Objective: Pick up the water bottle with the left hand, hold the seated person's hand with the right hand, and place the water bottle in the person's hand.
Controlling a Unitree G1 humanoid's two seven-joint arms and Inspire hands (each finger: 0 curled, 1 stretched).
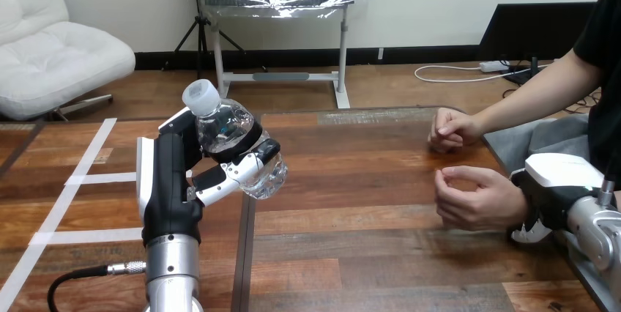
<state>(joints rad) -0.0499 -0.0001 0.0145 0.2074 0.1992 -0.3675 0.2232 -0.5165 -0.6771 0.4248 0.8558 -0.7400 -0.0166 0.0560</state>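
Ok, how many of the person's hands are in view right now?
2. The person's farther hand is curled at the table's right edge; the person's nearer hand is half-curled, just left of the right hand.

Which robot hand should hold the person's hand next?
Probably the right hand: it sits beside the person's nearer hand. The left hand is busy, its fingers curled round the water bottle, away across the table.

Clear water bottle [223, 127], white cap [201, 97]
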